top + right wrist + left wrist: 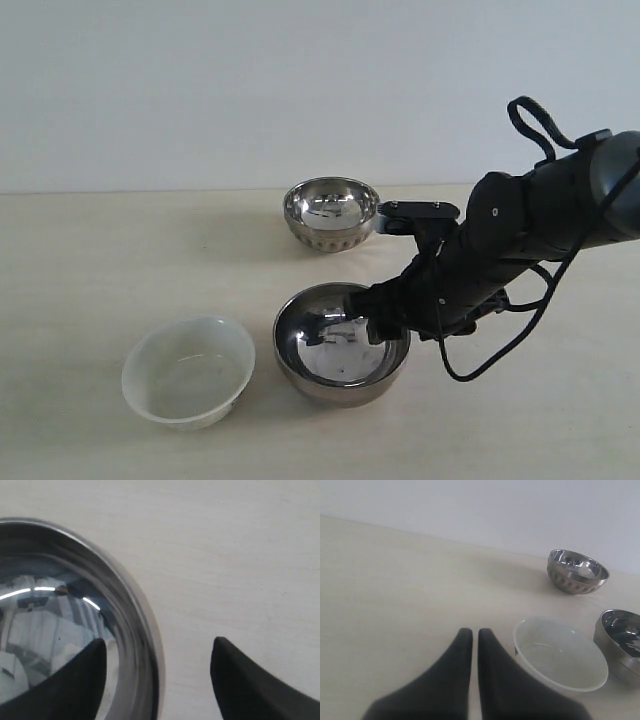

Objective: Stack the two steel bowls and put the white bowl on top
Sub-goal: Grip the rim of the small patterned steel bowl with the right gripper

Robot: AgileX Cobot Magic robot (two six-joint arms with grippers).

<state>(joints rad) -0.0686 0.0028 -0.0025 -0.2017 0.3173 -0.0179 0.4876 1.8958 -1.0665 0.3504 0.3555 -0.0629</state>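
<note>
We count two steel bowls and one white bowl, none stacked. The larger smooth steel bowl [342,345] sits on the table [90,260], with the white bowl [188,372] just beside it to the left and the smaller ribbed steel bowl [330,213] well behind. The right gripper [159,645] straddles the larger bowl's right rim, wide apart, with one finger inside and one outside; we cannot tell whether either touches. The left gripper [473,632], fingers nearly together and empty, is over bare table near the white bowl.
</note>
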